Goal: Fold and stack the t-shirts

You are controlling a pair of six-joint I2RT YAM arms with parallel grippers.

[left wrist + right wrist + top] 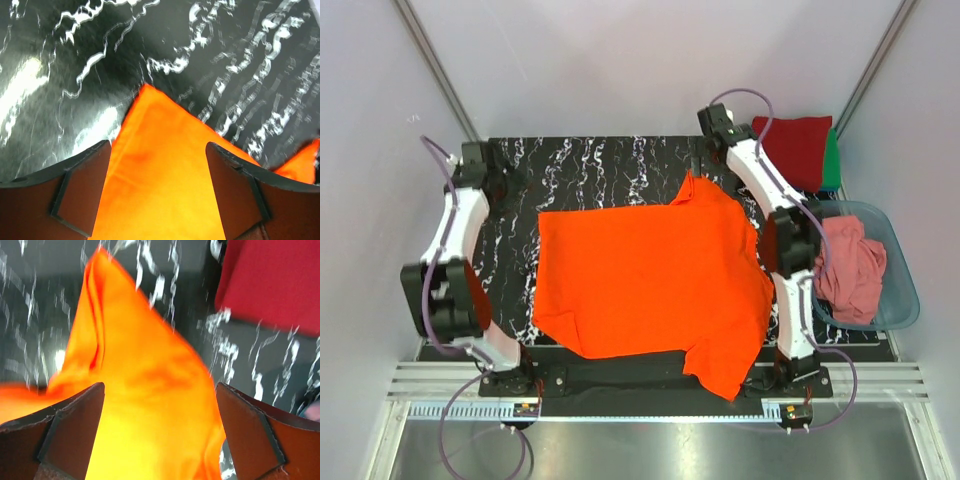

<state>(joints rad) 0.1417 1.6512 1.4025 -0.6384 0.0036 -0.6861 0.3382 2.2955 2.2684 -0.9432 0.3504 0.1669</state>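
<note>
Your left end effector (157,146) has its fingers spread wide and grips nothing. Through the gap, just ahead of the fingertips, a pointed corner of the orange t-shirt (650,285) lies flat on the table (580,165).

Your right end effector (160,385) is open just as wide and also holds nothing. A raised, creased fold of the same shirt sits in front of and below it, though that view is blurred. Neither end effector touches the cloth.

From above, the orange t-shirt is spread open between the two end effectors and back toward the arm bases, with one sleeve hanging over the near edge.

Just right of the right end effector lies a dark red folded shirt (795,148) on a green one (833,160), which shows only as a strip. Behind that end effector, beside the right arm, a blue-grey tub (908,290) holds a crumpled salmon-pink shirt (850,270).

The table top is glossy black with white marble veining and catches bright glare near the left end effector. Pale grey walls (620,60) enclose it on three sides, with slanted metal posts (435,65) in the corners. A ridged aluminium rail (650,405) runs along the near edge.
</note>
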